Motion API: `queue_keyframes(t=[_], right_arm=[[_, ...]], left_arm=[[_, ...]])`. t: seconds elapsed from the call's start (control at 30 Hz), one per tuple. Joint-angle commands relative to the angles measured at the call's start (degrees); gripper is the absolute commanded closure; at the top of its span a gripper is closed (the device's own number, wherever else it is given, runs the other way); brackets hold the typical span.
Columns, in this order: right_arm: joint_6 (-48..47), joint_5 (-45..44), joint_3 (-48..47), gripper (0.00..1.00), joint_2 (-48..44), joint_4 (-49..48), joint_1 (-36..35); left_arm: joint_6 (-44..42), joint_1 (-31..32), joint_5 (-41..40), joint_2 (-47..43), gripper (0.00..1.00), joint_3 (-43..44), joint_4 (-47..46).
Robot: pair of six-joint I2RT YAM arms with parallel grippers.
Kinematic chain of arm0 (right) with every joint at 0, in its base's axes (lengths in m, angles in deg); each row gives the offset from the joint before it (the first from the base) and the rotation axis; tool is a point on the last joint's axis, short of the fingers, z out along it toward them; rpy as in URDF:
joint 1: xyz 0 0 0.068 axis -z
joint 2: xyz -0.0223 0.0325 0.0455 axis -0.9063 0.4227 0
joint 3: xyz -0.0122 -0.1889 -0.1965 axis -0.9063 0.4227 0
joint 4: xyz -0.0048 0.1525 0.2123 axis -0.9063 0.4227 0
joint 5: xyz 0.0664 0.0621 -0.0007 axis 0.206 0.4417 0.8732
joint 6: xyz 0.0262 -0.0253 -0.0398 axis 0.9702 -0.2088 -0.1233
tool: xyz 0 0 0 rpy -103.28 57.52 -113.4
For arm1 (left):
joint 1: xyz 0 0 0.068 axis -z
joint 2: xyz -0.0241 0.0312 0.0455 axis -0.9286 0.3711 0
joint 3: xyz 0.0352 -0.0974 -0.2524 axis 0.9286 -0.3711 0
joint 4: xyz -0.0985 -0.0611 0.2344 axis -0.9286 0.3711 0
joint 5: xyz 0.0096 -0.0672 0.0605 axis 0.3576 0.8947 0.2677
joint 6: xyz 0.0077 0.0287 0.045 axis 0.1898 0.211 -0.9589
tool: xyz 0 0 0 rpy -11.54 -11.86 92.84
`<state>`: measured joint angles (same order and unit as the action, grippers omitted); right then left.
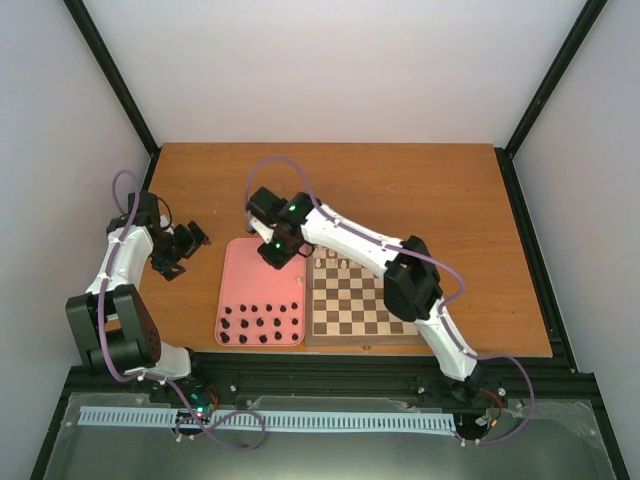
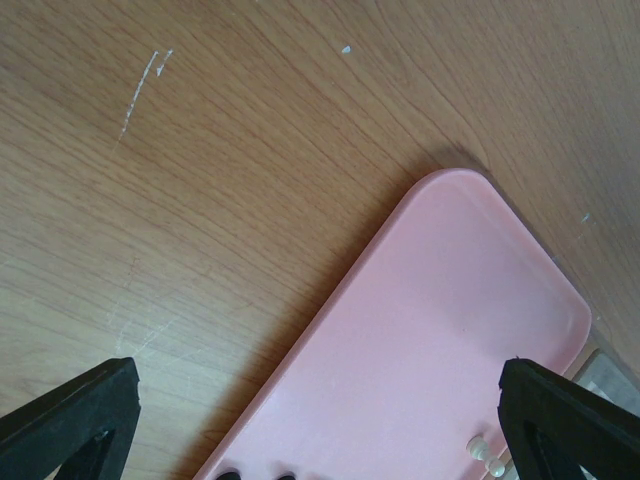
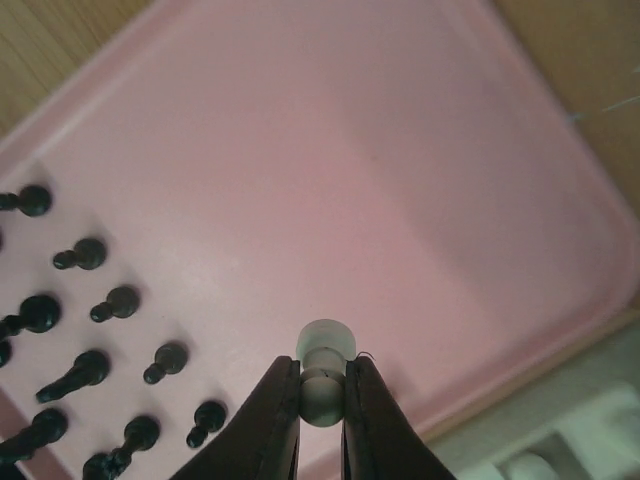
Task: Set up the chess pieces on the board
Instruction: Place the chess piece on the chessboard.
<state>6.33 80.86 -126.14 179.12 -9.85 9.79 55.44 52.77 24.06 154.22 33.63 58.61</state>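
Chess piece [image 3: 325, 348], cream-white, round-headed, in right claw [image 3: 322, 380] over pink tray [image 3: 400, 180].

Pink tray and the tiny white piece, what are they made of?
The pink tray looks like smooth matte plastic: even colour, a rounded moulded rim, a soft sheen. The white piece, cream and smooth, could be painted wood or plastic; the blur leaves that open.

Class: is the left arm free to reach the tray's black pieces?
Probably yes: left gripper open beside the pink tray, black pieces uncovered, right gripper holding a white piece farther back.
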Motion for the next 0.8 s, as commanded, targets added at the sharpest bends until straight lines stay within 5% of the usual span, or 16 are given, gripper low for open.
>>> queue_keyframes(t=[0.0,0.43,0.77], right_arm=[[1.8,-2.8,-1.6,0.9,-8.3,3.0,3.5],[4.7,-7.3,38.3,0.9,-36.5,-0.3,22.1],[2.4,-5.0,48.6,0.9,-37.8,-4.6,28.8]], left_arm=[[-0.9,-0.2,-0.1,-1.1,0.0,0.8,0.6],[-1.4,-0.1,-0.1,-0.7,0.0,1.8,0.7],[-1.4,-0.1,0.1,0.0,0.0,1.9,0.7]])
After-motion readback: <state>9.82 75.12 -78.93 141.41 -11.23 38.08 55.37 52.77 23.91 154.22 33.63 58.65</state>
